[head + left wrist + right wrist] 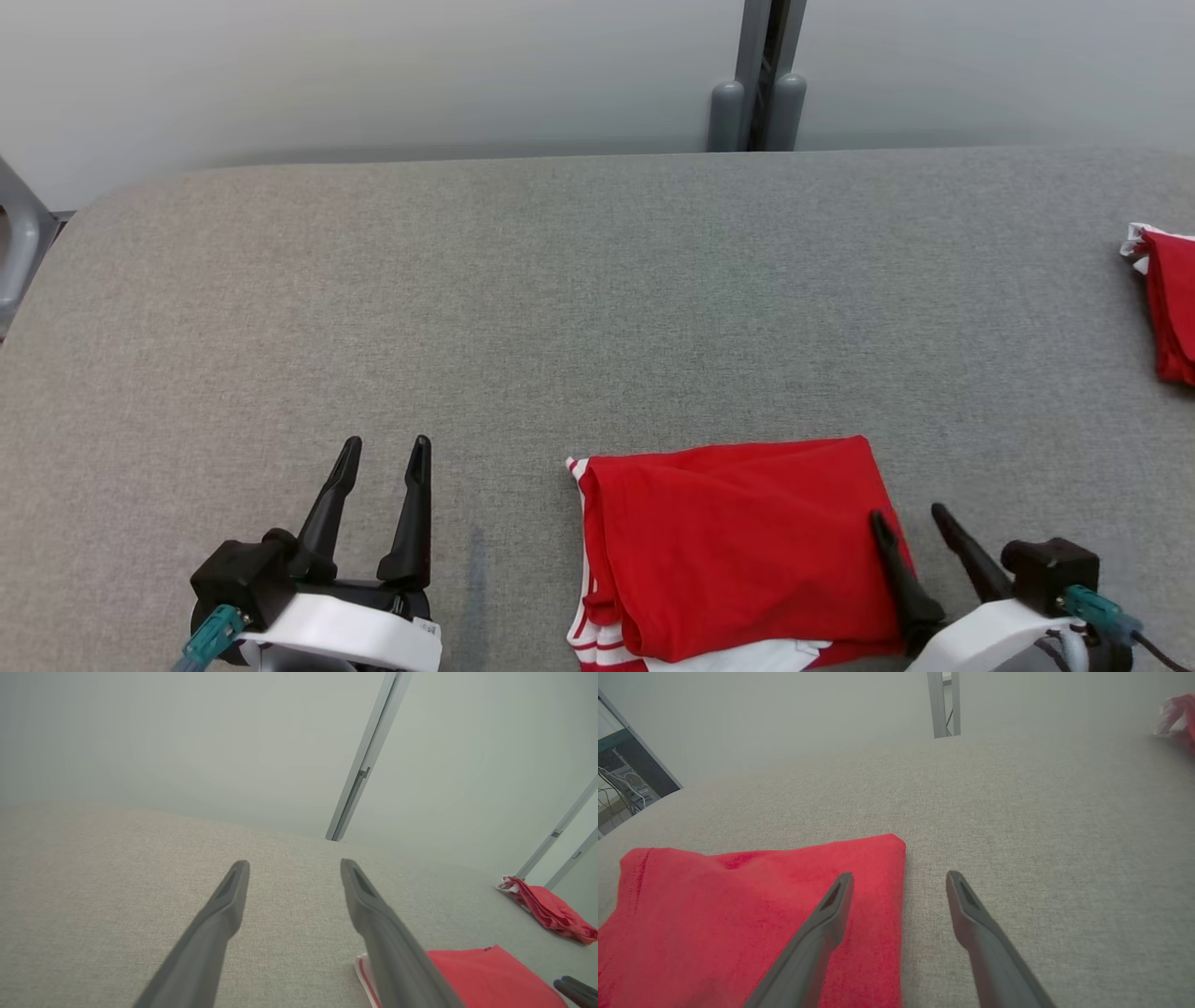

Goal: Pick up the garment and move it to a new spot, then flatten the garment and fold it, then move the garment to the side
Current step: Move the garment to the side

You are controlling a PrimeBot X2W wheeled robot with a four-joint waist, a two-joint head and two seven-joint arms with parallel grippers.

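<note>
A red garment with white stripes at its left edge lies folded into a rectangle near the front edge of the grey table. My right gripper stands open at its right edge, one finger over the cloth and the other over the table; the right wrist view shows the same garment and gripper. My left gripper is open and holds nothing, well to the left of the garment. In the left wrist view, the left gripper points over bare table, with the garment at lower right.
A second red and white cloth lies bunched at the table's far right edge, also seen as a red bundle. A grey post stands behind the table against the pale wall. A grey chair part sits at the left.
</note>
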